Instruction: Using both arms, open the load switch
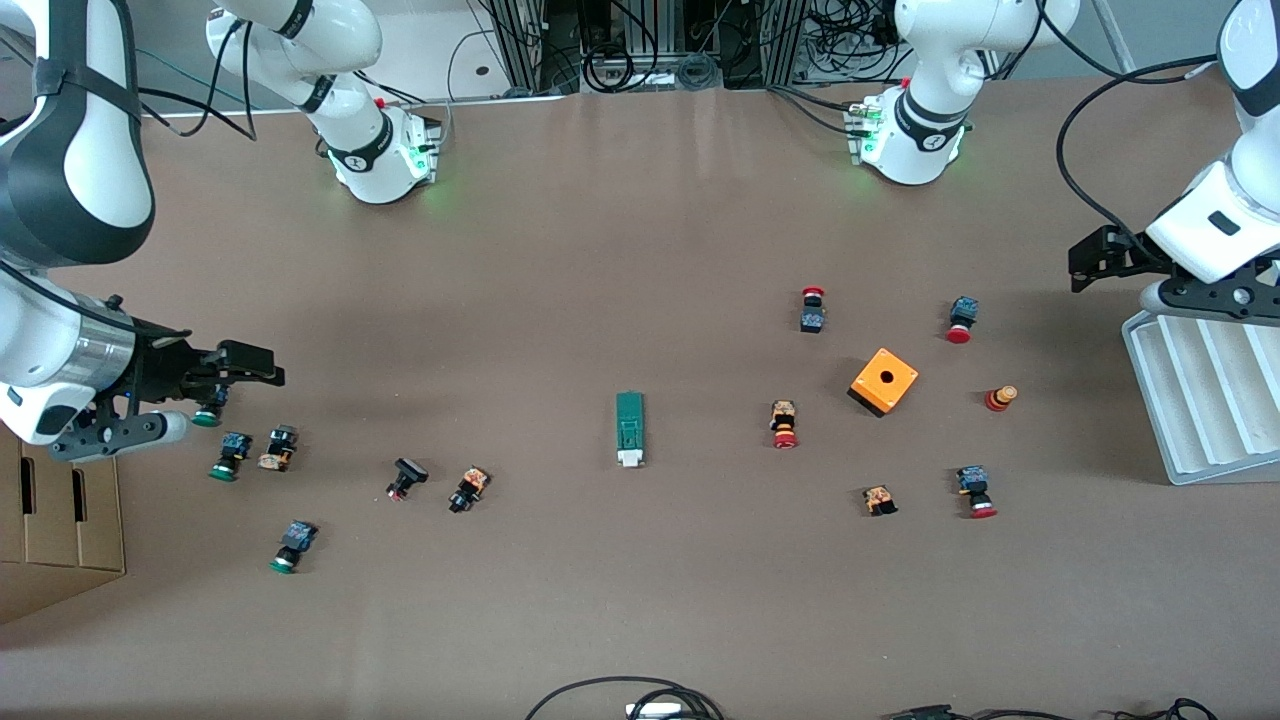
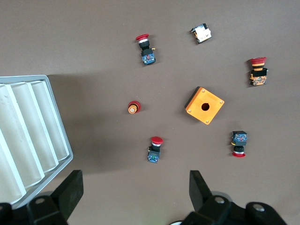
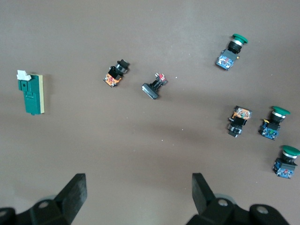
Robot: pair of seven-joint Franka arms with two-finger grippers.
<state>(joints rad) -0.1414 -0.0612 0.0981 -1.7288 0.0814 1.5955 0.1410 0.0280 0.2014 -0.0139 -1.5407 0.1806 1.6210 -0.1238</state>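
Note:
The load switch [image 1: 630,428], a narrow green block with a white piece at the end nearer the front camera, lies flat at the middle of the table; the right wrist view also shows the load switch [image 3: 32,93]. My right gripper [image 1: 262,368] hangs open and empty in the air over the green push-buttons at the right arm's end, well away from the switch. In its own view the right gripper [image 3: 138,183] has bare table between its fingers. My left gripper [image 1: 1085,262] is open and empty above the table beside the white tray; the left gripper [image 2: 136,180] grips nothing.
An orange box with a hole [image 1: 883,380] sits among red push-buttons [image 1: 785,425] toward the left arm's end. Green and black push-buttons [image 1: 228,456] lie scattered at the right arm's end. A white ridged tray [image 1: 1200,400] and a cardboard box [image 1: 50,520] stand at the table's two ends.

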